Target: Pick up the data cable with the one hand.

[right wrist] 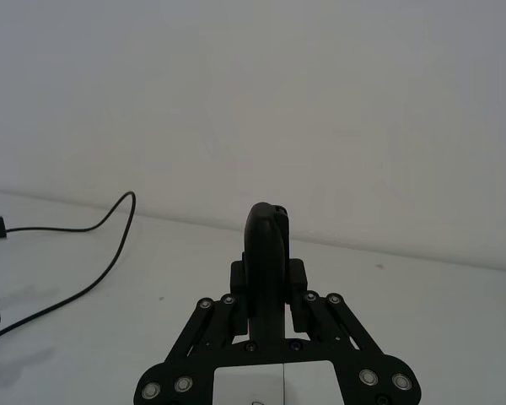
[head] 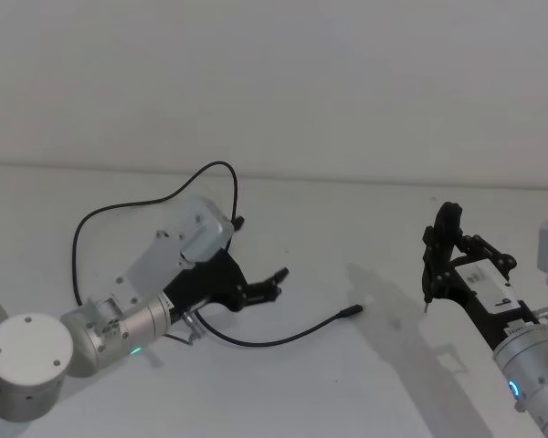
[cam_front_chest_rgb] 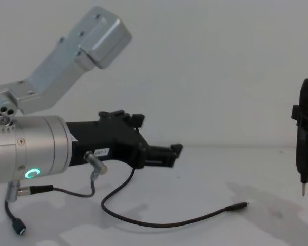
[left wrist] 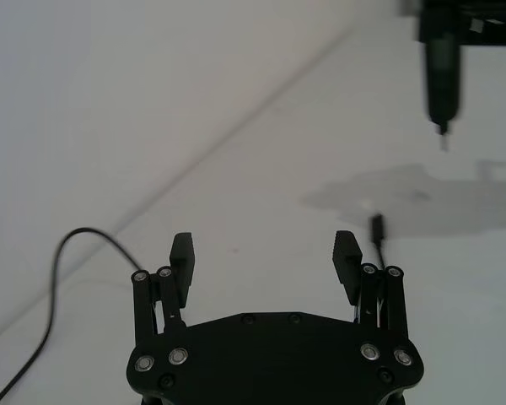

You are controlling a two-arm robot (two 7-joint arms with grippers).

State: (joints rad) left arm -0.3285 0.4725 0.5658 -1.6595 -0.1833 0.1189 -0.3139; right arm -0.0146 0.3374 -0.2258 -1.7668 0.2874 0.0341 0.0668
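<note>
- The data cable [head: 256,344] lies loose on the white table [head: 347,401]; one stretch loops up toward the far edge, left of the middle, swings round toward the left edge and passes under the left arm [head: 119,324]
- From there it curves in a shallow bow toward the near edge and ends in its slim plug [head: 352,311], which rests flat near the middle of the table
- The left gripper [head: 275,283] hangs above the table, left of the middle, over the bowed stretch of cable and not touching it
- Its fingers [left wrist: 182,257] stand wide apart and point off to the far side of the plug, which lies apart from their tips
- A green ring light [cam_front_chest_rgb: 32,173] glows on the silver left arm
- The right gripper [head: 441,260] is by the right edge, its fingers closed on a dark pen-like tool [cam_front_chest_rgb: 307,133] held upright with its pointed tip down
</note>
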